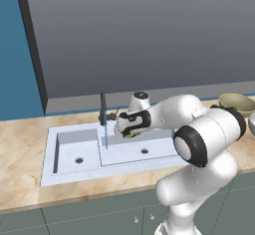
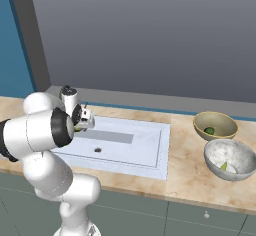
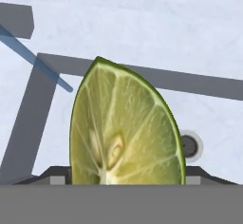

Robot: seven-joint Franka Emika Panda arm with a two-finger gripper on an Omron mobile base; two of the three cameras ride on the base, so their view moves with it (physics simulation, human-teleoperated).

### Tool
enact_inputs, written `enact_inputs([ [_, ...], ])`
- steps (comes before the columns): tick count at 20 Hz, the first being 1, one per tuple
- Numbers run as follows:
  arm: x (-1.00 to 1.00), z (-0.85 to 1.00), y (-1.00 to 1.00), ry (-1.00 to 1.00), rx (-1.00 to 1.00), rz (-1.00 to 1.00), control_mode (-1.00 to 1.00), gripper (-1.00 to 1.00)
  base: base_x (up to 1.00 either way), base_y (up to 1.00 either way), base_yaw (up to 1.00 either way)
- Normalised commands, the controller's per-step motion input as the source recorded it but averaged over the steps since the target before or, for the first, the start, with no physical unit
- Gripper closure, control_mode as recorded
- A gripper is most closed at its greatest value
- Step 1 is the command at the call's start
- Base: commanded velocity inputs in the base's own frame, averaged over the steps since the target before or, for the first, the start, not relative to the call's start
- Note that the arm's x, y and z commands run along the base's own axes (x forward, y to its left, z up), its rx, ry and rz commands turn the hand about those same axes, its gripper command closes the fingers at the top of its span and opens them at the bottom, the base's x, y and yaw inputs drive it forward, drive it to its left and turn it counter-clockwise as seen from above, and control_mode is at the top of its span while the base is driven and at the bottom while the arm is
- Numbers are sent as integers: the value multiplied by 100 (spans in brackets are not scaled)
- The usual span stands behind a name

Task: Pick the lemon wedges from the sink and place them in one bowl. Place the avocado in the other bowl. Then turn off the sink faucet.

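A large yellow-green lemon wedge (image 3: 126, 128) sits cut face up between my gripper's (image 3: 124, 179) dark tips, which are shut on it. The gripper (image 1: 130, 129) hangs over the longer basin of the pale sink (image 1: 50, 172), just right of the dark faucet (image 1: 103, 108). A thin blue stream of water (image 1: 106, 140) falls from the faucet. From the right, the gripper (image 2: 83, 122) is over the sink's (image 2: 150, 155) left part. The dark green avocado (image 2: 209, 130) lies in the tan bowl (image 2: 222, 117). A small pale wedge (image 2: 223, 166) lies in the grey bowl (image 2: 240, 152).
Both bowls stand on the wooden counter (image 2: 187, 175) right of the sink. A grey wall (image 1: 149, 30) rises behind the counter, a blue wall (image 1: 15, 55) to the left. Each basin has a dark drain (image 1: 78, 160). Grey-green cabinet fronts (image 1: 89, 216) run below.
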Motion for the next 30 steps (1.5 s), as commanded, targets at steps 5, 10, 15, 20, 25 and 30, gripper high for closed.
enact_inputs([
  [5,-7,43,-31,2,0,0,-100,100,0,0,0],
  [10,-6,37,-34,1,0,0,-100,100,0,0,0],
  [15,-10,38,-34,0,0,0,-100,100,0,0,0],
  [20,-8,32,-38,0,0,0,-100,100,0,0,0],
  [25,-3,17,-43,1,-3,0,-100,100,0,0,0],
  [30,0,2,-43,0,-7,-1,-100,100,0,0,0],
])
